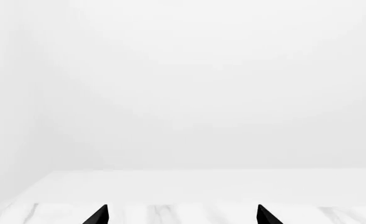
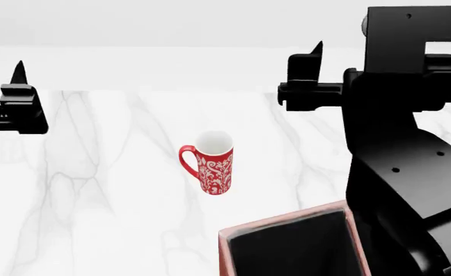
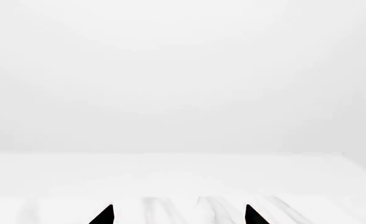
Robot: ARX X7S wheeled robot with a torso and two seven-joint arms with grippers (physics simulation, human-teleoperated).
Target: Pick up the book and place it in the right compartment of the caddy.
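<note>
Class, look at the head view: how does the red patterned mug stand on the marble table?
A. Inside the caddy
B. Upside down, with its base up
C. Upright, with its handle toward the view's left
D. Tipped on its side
C. The mug stands upright on the table, its open white mouth showing on top and its handle on the view's left, clear of the caddy.

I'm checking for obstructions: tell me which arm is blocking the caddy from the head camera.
The right arm: its black bulk overlaps the caddy's right side. The left gripper sits at the far left edge, well clear of it.
</note>
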